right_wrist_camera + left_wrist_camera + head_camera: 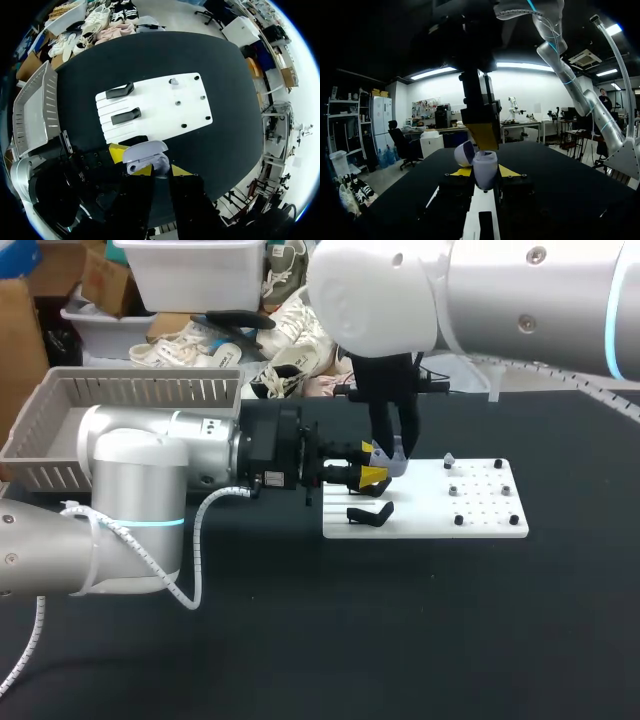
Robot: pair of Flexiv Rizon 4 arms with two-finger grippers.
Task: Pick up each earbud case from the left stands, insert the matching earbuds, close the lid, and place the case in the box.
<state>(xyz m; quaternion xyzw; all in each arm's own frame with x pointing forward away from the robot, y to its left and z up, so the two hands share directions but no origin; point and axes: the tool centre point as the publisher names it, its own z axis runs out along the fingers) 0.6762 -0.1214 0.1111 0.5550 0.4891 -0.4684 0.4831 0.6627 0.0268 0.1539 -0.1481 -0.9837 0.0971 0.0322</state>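
Earbud case (145, 152), lid open, pinched between my left gripper (485, 172) tips, above left part of white board (480, 525). Right gripper (162, 171) right over case, grip: can't tell. Black stand (368, 512) near, on board. Box (60, 420) well apart.

The table (320, 640) is wide, flat and black. Its top looks dull and is evenly lit.
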